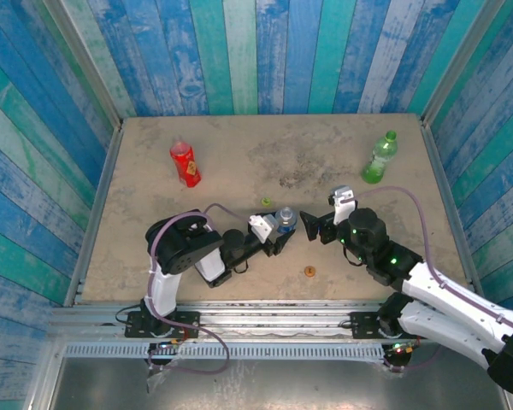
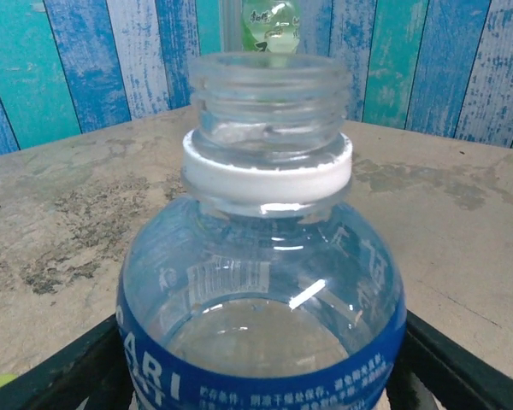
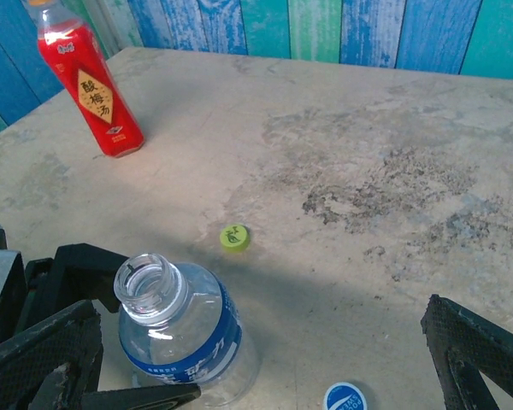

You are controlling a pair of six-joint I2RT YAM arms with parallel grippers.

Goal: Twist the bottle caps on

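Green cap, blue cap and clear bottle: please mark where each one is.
green cap [image 3: 234, 237]: right wrist view, centre of its top.
blue cap [image 3: 345, 398]: right wrist view, its top face.
clear bottle [image 2: 263, 256]: left wrist view, shoulder below the white ring.

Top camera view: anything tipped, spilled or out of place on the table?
Nothing tipped or spilled. The clear bottle stands upright and uncapped between the fingers of the left hand. Three caps lie loose on the table: light green cap and blue cap near that bottle, orange cap nearer the arm bases.
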